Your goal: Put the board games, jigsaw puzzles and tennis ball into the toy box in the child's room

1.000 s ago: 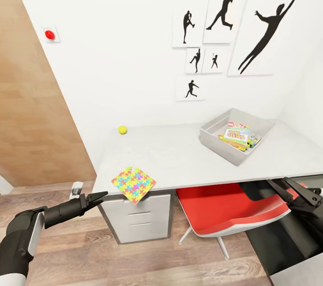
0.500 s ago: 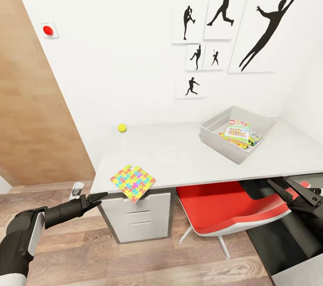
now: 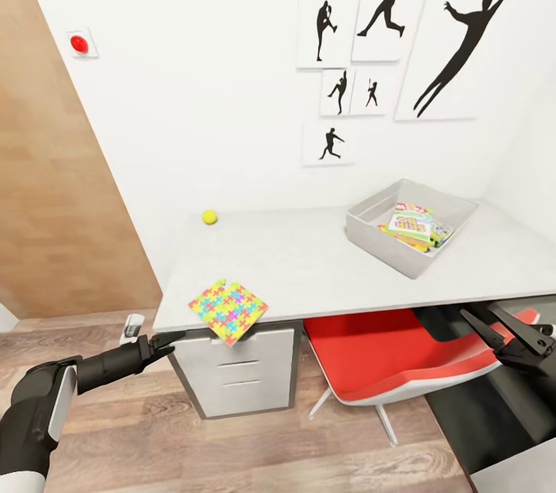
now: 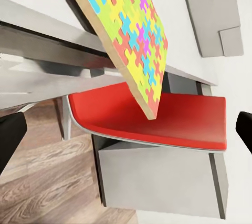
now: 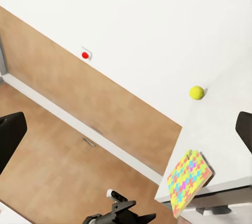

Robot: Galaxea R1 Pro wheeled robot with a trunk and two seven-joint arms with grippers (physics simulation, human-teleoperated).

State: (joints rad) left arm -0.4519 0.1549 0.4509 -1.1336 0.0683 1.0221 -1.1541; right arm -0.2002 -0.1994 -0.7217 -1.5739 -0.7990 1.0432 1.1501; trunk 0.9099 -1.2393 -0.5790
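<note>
While the left gripper (image 3: 171, 338) hangs low beside the grey drawer unit (image 3: 239, 377) with its dark fingers (image 3: 166, 340) showing as a closed-looking point in the head view but sitting wide apart at the edges of the left wrist view, I judge them spread and holding nothing. Just beyond them the flat square jigsaw puzzle in bright yellow, blue, pink and green (image 3: 228, 311) lies on the front corner of the white counter (image 3: 309, 269), one corner jutting past the edge over the drawers. That overhang is the risk: a nudge from below or from the side could tip the puzzle off onto the wooden floor (image 3: 232, 447). The right gripper (image 3: 502, 327) waits under the counter's front edge above the red chair seat (image 3: 386, 362), its long fingers spread and empty; lifting it straight up would strike the counter. Farther back, the small yellow tennis ball (image 3: 208, 216) sits near the wall and could roll if knocked. The grey open toy box (image 3: 386, 234) stands well to the right, already holding colourful game boxes (image 3: 411, 224).
</note>
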